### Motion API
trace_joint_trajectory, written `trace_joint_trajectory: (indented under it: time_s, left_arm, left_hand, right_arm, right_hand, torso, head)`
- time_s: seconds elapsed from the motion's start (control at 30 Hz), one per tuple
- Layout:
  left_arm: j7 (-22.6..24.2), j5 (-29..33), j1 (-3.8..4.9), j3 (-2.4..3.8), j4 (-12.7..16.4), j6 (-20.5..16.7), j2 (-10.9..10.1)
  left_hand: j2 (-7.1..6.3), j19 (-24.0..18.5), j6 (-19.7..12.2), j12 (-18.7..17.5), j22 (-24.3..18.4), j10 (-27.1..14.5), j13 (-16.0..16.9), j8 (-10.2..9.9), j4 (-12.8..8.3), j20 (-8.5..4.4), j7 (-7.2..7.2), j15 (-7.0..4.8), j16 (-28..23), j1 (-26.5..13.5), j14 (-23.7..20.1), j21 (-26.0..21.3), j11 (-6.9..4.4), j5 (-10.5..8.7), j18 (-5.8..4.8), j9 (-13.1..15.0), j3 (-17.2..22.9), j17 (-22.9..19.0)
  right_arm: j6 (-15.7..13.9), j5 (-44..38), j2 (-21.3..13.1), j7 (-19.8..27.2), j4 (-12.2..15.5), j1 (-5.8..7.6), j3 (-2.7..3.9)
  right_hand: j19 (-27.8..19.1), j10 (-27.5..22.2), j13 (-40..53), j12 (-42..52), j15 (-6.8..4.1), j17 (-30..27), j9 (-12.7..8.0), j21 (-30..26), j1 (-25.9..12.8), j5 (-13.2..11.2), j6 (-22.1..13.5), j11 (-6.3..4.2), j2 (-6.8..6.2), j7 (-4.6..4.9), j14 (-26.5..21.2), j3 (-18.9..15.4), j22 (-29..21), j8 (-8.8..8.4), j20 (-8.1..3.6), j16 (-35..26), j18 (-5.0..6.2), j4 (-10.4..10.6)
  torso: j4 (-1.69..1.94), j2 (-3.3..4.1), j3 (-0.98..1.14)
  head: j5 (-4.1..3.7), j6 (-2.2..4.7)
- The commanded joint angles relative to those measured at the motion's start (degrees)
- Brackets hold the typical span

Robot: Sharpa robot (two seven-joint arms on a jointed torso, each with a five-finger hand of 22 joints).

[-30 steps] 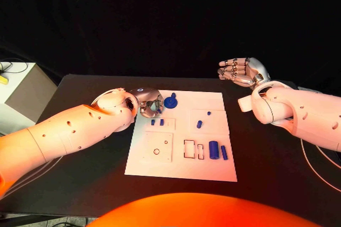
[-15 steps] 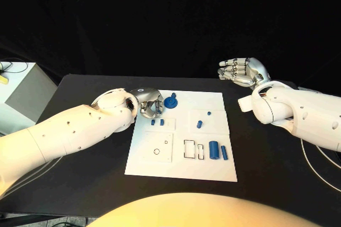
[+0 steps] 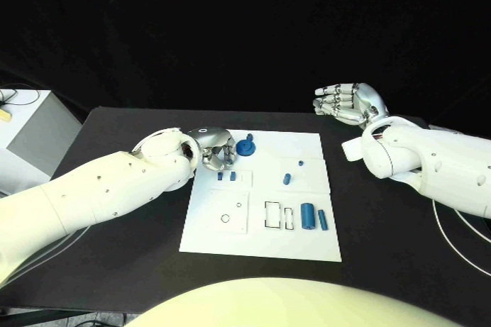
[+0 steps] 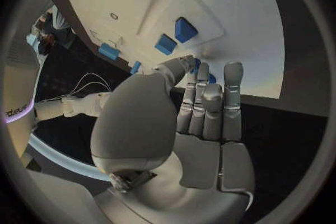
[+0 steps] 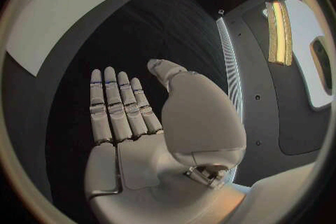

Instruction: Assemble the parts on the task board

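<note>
The white task board (image 3: 307, 247) lies mid-table. A round blue part (image 3: 245, 148) stands at its far edge, and my left hand (image 3: 212, 149) is right against it. In the left wrist view, my left hand (image 4: 189, 123) has straight fingers with the thumb drawn towards their tips, and blue (image 4: 212, 78) peeks out behind them; whether it grips the part is unclear. Two small blue blocks (image 3: 226, 176) sit just nearer. A blue cylinder (image 3: 307, 215) and a thin rod (image 3: 322, 220) lie near the board's right edge. My right hand (image 3: 350, 103) hangs off the board's far right corner, its fingers (image 5: 115, 106) extended and holding nothing.
The board (image 4: 210, 5) also carries a small blue piece (image 3: 287, 177), a tiny one (image 3: 301, 162), two rectangular slots (image 3: 273, 215) and round holes (image 3: 225, 218). A pale box (image 3: 25, 132) stands off the table's left side. Black tabletop (image 3: 399, 235) surrounds the board.
My left hand has stayed where it was, beside the round blue part. The parts and my right hand are where they were.
</note>
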Motion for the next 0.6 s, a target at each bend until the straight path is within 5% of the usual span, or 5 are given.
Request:
trace_joint_trajectory:
  time_s: [0.03,0.6]
  left_arm:
    - [-0.4,-0.4,-0.02,-0.02,-0.1,0.5,0.2]
    - [-0.7,-0.2,-0.02,-0.11,-0.2,1.8,0.3]
  left_hand:
    - [0.51,-0.3,-0.5,0.5,-0.2,-0.7,0.3,-0.2,-0.1,-0.27,-0.02,-0.13,0.3,0.0,-0.5,0.0,0.05,0.24,0.0,-0.1,-0.3,-0.2]
    - [0.69,-1.4,-1.4,1.9,-1.1,-3.1,1.4,-0.9,0.1,0.04,0.34,0.35,0.2,-0.2,-1.5,-0.8,0.6,0.23,0.2,-0.4,-0.2,-1.4]
  right_arm:
    - [0.9,-0.2,0.1,0.6,0.0,-0.03,0.02]
    - [1.0,-0.2,0.1,0.5,-0.2,-0.23,0.01]
  right_hand:
    - [-0.3,0.2,0.0,-0.2,-0.04,0.0,0.0,-0.1,-0.3,0.3,0.5,0.14,0.2,4.16,0.1,0.0,0.0,-0.37,0.03,-0.1,0.25,-0.2]
    - [-0.3,0.2,0.0,-0.2,-0.04,-0.1,-0.1,-0.1,-0.4,0.3,0.5,0.15,0.24,4.17,0.1,0.0,0.0,-0.4,0.03,-0.1,0.25,-0.2]
  torso:
    - [0.0,0.03,0.01]
    - [0.04,0.0,-0.02]
  head:
    - [-0.04,0.0]
    - [-0.09,0.0]
